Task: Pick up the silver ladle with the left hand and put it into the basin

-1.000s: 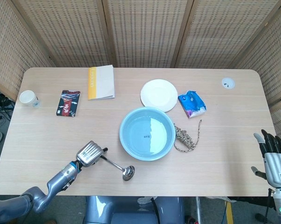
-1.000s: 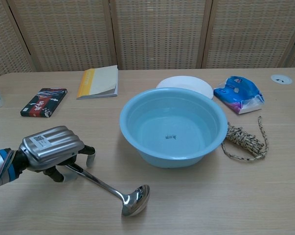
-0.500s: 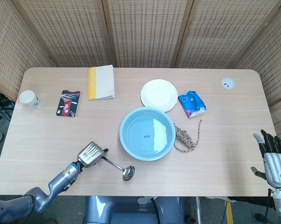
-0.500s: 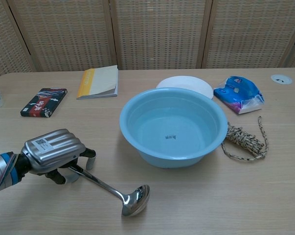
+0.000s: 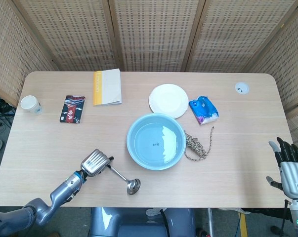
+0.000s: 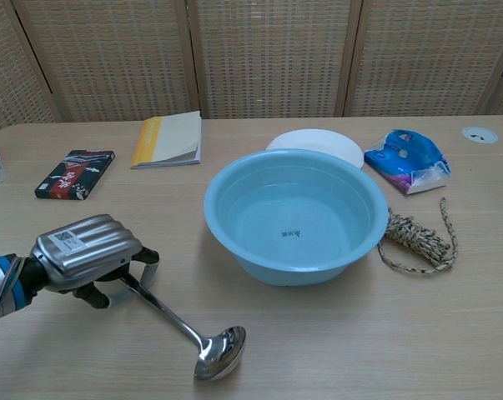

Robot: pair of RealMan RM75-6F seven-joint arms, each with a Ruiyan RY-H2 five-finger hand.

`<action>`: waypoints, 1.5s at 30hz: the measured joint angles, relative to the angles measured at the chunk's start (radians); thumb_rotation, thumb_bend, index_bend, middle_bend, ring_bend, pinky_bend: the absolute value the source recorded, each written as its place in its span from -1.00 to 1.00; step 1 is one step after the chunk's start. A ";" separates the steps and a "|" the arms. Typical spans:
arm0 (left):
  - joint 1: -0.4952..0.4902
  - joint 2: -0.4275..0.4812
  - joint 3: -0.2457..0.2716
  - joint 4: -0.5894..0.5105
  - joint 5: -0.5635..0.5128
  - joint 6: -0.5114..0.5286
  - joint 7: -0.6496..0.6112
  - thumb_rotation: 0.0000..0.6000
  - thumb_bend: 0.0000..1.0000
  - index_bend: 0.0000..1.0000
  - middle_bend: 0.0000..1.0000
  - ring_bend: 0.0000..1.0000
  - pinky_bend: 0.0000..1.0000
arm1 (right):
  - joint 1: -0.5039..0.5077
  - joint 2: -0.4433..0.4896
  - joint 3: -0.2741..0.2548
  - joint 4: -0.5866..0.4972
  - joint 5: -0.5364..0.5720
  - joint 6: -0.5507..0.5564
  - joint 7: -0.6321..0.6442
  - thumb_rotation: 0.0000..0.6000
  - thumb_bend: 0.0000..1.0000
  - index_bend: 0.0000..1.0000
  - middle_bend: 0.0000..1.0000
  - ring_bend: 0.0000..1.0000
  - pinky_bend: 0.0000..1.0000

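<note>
My left hand (image 5: 95,162) (image 6: 88,252) grips the handle end of the silver ladle (image 5: 123,179) (image 6: 184,327) near the table's front left. The ladle's bowl (image 6: 220,352) points toward the front edge, lying on or just above the table. The light blue basin (image 5: 155,141) (image 6: 294,212) stands at mid-table, to the right of the ladle, with water inside it. My right hand (image 5: 289,165) hangs beyond the table's right edge, fingers spread, holding nothing.
A coil of rope (image 5: 197,144) lies right of the basin. Behind the basin sit a white plate (image 5: 168,100), a blue packet (image 5: 203,109) and a yellow-spined booklet (image 5: 107,87). A dark card pack (image 5: 72,108) and a paper cup (image 5: 30,104) are at the left.
The ladle has swung in my left hand: its bowl moved left and closer to the front edge. The hand has barely shifted. The right hand stays still.
</note>
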 measured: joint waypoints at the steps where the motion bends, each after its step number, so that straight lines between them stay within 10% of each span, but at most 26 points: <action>1: 0.000 0.006 0.000 -0.006 0.000 0.002 0.000 1.00 0.06 0.74 1.00 1.00 1.00 | 0.000 0.000 0.000 0.000 0.000 0.000 0.000 1.00 -1.00 -1.00 -1.00 -1.00 -1.00; 22: -0.007 0.271 -0.021 -0.363 0.013 0.084 -0.068 1.00 0.14 0.97 1.00 1.00 1.00 | 0.001 0.005 -0.003 -0.010 -0.002 -0.004 0.001 1.00 -1.00 -1.00 -1.00 -1.00 -1.00; 45: -0.164 0.346 -0.274 -0.555 -0.327 -0.102 0.130 1.00 0.15 1.00 1.00 1.00 1.00 | 0.006 0.020 0.020 -0.005 0.045 -0.020 0.033 1.00 -1.00 -1.00 -1.00 -1.00 -1.00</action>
